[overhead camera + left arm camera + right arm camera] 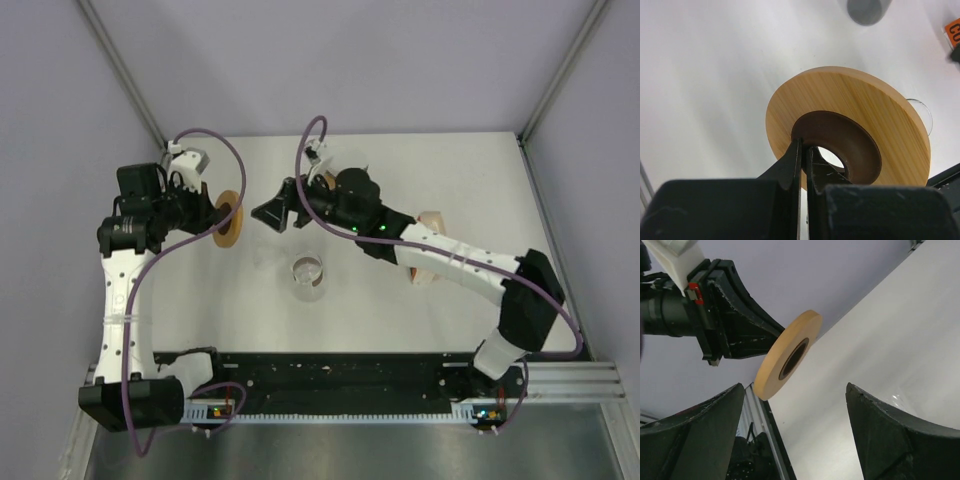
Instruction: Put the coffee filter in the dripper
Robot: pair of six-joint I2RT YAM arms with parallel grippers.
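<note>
My left gripper (pixel 214 214) is shut on the brown inner rim of a round wooden ring (pixel 229 219) and holds it on edge above the table's left side. In the left wrist view the fingers (pixel 804 150) pinch that rim, and the wood ring (pixel 875 110) fills the middle. My right gripper (pixel 268 214) is open and empty, pointing left at the ring (pixel 785 357) from a short way off, not touching it. A clear glass cup (pixel 307 278) stands on the table in the middle. A pale beige piece (pixel 431 221), perhaps the filter, lies partly hidden under my right arm.
The white table (pixel 400 310) is walled by grey panels on the left, back and right. A black rail (pixel 340 375) runs along the near edge. In the left wrist view a grey cylinder (pixel 867 10) and an orange label (pixel 952 30) show at the top.
</note>
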